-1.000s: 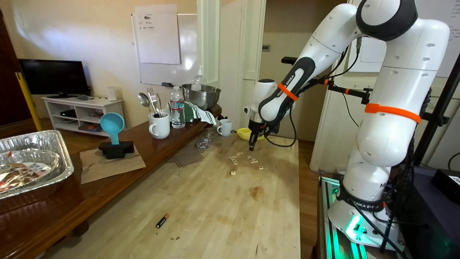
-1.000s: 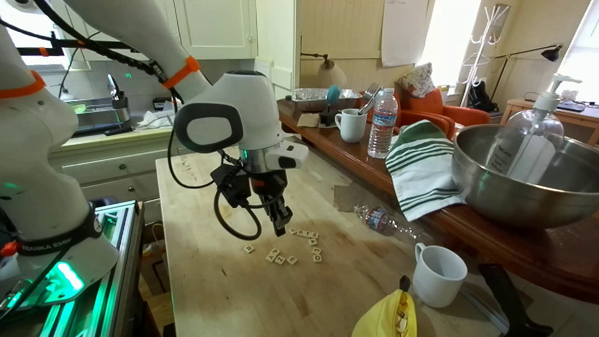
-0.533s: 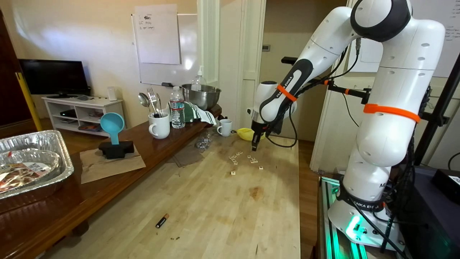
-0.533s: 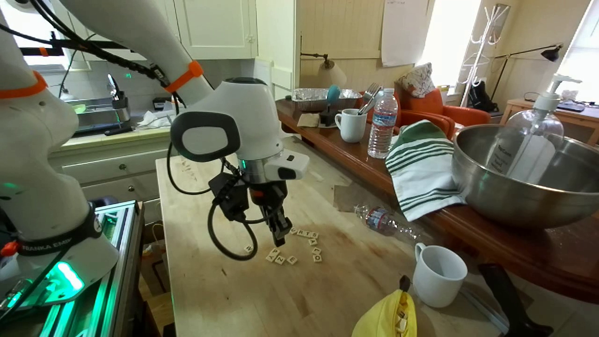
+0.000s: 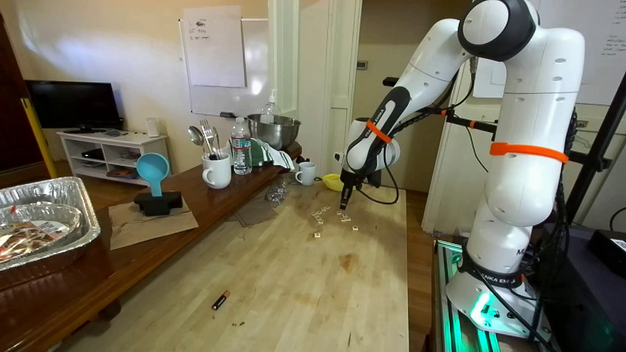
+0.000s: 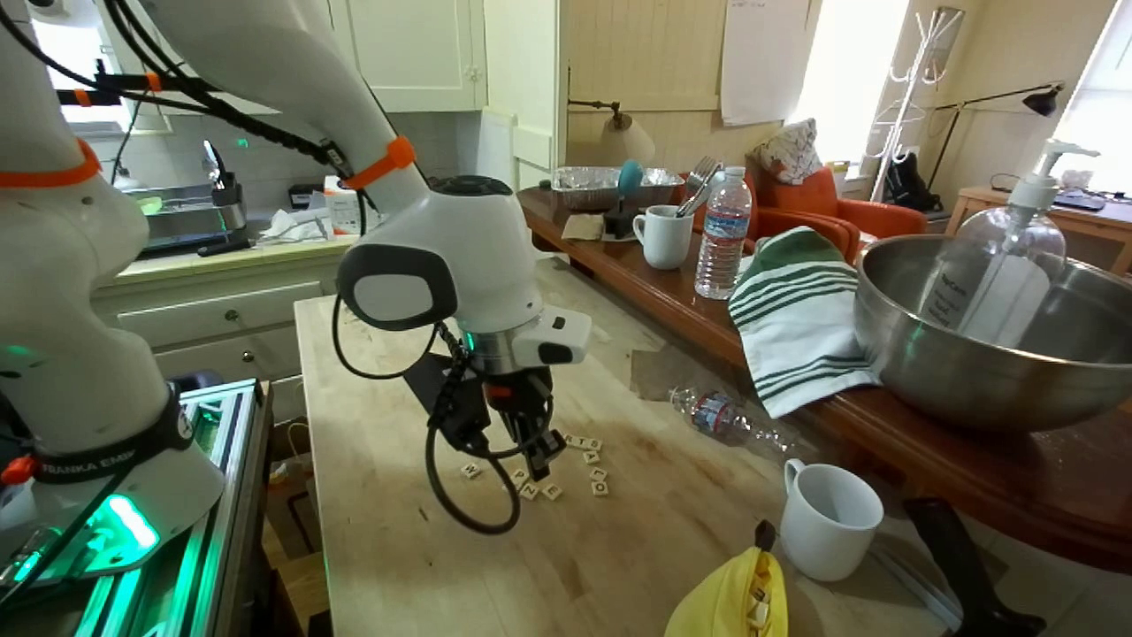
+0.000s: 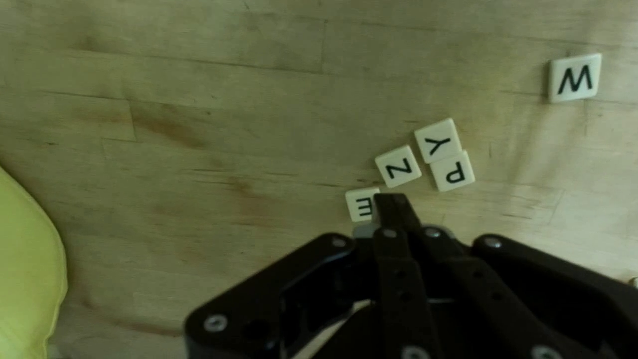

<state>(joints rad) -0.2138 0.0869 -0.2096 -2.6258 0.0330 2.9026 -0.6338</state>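
My gripper (image 7: pixel 396 207) is shut, its fingertips together with nothing visible between them. It points down above the table, near small cream letter tiles. In the wrist view the E tile (image 7: pixel 359 205) lies just beside the fingertips and is partly covered by them. The Z tile (image 7: pixel 398 166), Y tile (image 7: pixel 438 140) and P tile (image 7: pixel 452 171) lie close by, Y and P touching. The W tile (image 7: pixel 574 78) lies apart at upper right. In an exterior view the gripper (image 6: pixel 544 464) hovers behind these tiles, beside a bent row of other tiles (image 6: pixel 591 457). Contact with the table cannot be told.
A yellow pouch (image 6: pixel 730 602), a white mug (image 6: pixel 831 522) and a crushed bottle (image 6: pixel 725 418) lie on the table. A battery (image 5: pixel 220 300) lies at the near end. The raised wooden ledge holds a steel bowl (image 6: pixel 982 380), towel (image 6: pixel 800 318), upright bottle (image 6: pixel 723 232) and cutlery mug (image 6: pixel 665 237).
The arm has reached farther out and lowered, and my gripper has come down closer to the tiles. The gripper stays shut. The tiles and other objects have not visibly moved.
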